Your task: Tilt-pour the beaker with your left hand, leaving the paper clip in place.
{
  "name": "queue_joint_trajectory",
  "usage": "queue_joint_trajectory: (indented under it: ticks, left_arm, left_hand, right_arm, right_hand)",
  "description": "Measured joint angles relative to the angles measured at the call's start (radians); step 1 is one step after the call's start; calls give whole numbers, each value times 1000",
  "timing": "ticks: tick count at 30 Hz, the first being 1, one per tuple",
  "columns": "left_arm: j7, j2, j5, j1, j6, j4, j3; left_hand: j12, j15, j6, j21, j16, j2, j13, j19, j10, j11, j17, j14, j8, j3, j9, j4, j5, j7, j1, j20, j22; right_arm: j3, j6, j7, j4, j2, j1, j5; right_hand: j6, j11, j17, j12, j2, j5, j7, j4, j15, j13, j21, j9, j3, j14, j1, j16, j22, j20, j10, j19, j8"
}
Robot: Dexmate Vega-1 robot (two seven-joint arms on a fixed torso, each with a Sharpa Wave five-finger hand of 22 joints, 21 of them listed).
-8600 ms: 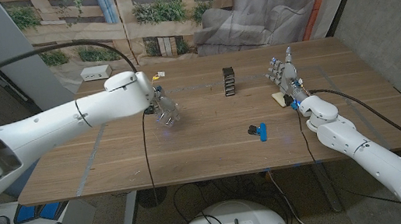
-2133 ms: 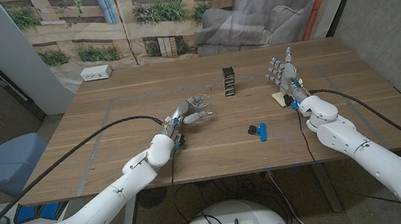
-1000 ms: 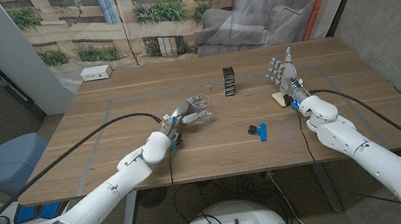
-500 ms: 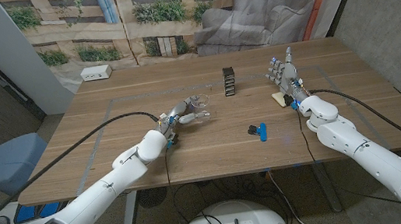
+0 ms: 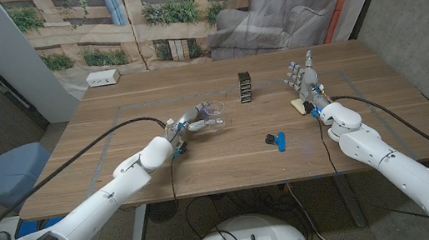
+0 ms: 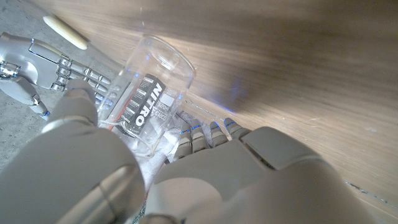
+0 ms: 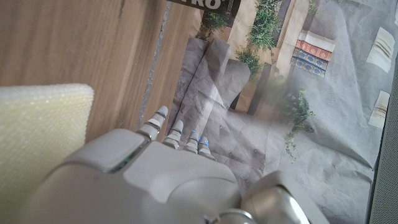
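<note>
The left hand (image 5: pixel 186 126) reaches low across the bench (image 5: pixel 120 163), fingers (image 6: pixel 199 134) open around the beaker (image 5: pixel 214 115); the right hand (image 5: pixel 303 79) stands upright, fingers spread.

L hand (image 6: pixel 186 180) open around clear beaker (image 6: pixel 146 99), "NITRO" label, over wood table (image 6: pixel 292 68)

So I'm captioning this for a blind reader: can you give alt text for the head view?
The robot's left hand is open around a clear beaker near the middle of a wooden table. A blue and black paper clip lies to its right, and the right hand stands with fingers up near the table's right edge.
</note>
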Motion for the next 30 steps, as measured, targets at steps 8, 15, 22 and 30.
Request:
queue_joint_trajectory:
  ticks: [8, 15, 22, 30]
  left_arm:
    - [-55, 28, -44, -1, -15, -10, -21]
    - [-95, 54, -84, 4, -33, -17, -46]
    - [-118, 73, -124, 14, -50, -23, -71]
    - [-152, 81, -187, 24, -87, -16, -103]
  left_hand:
    - [0, 18, -28, 0, 0, 14, -13, -23, -35, 22, 0, -37, -10, -4, 0, 4, 0, 11, -22, 2, 0]
    - [0, 23, -34, 0, 0, 24, -14, -35, -42, 29, 0, -52, -10, -4, 0, 4, 0, 16, -32, 12, 0]
    - [0, 23, -34, 0, 0, 28, -19, -40, -47, 23, 0, -52, -10, -8, 0, 8, 0, 16, -36, 6, 0]
    - [4, 23, -15, 5, 0, 50, -23, -30, -47, 23, 0, -52, -5, -5, 0, 12, 0, 10, -58, -18, 0]
  right_arm:
    - [0, 0, 0, -1, 0, 0, 0]
    - [0, -1, -1, -1, 0, 0, 0]
    - [0, -1, -1, -1, 0, 0, 0]
    - [0, -1, -1, -1, 0, 0, 0]
  right_hand:
    - [0, 0, 0, 0, 0, 0, 0, 0, 0, 0, 0, 0, 0, 0, 0, 0, 0, 0, 0, 0, 0]
    - [0, 0, 0, 0, 0, 0, 0, 0, 0, 0, 0, 0, 0, 0, 0, 0, 0, 0, 0, 0, 0]
    - [0, 0, 0, 0, 0, 0, 0, 0, 0, 0, 0, 0, 0, 0, 0, 0, 0, 0, 0, 0, 0]
    - [0, 0, 0, 0, 0, 0, 0, 0, 0, 0, 0, 0, 0, 0, 0, 0, 0, 0, 0, 0, 0]
